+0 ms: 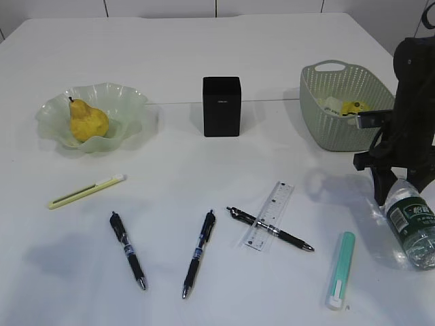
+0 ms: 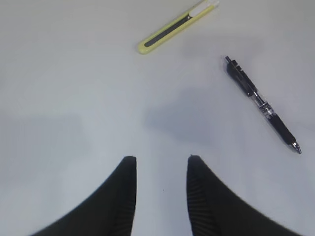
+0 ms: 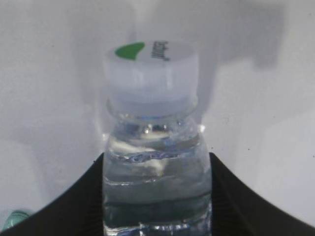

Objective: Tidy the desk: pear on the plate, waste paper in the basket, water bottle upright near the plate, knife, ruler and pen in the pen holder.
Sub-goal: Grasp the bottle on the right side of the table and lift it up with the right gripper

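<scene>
The pear (image 1: 88,121) sits in the pale green plate (image 1: 122,99) at the far left of the white desk (image 1: 204,61); the black pen holder (image 1: 221,106) stands upright near the middle, well apart from the plate; the sage-green basket (image 1: 340,122) stands at the far right with yellow and white waste paper (image 1: 345,106) lying inside it; the water bottle (image 1: 413,221) lies on its side at the right edge of the desk, its dark green label showing, the right arm over it; in the right wrist view the right gripper (image 3: 156,196) has its two dark fingers pressed against both sides of the bottle's clear body just below the neck, the white cap pointing toward the camera, so it is clamped on the bottle; the left gripper (image 2: 159,196) hovers over bare desk with its fingers parted and nothing between them; ahead of it lie a yellow-green utility knife (image 2: 173,25) and a black pen (image 2: 263,104); on the near desk a second black pen (image 1: 199,253) lies beside it, a third pen (image 1: 270,229) lies across the clear ruler (image 1: 270,216), touching it; a mint-green utility knife (image 1: 340,270) lies near the bottle.
</scene>
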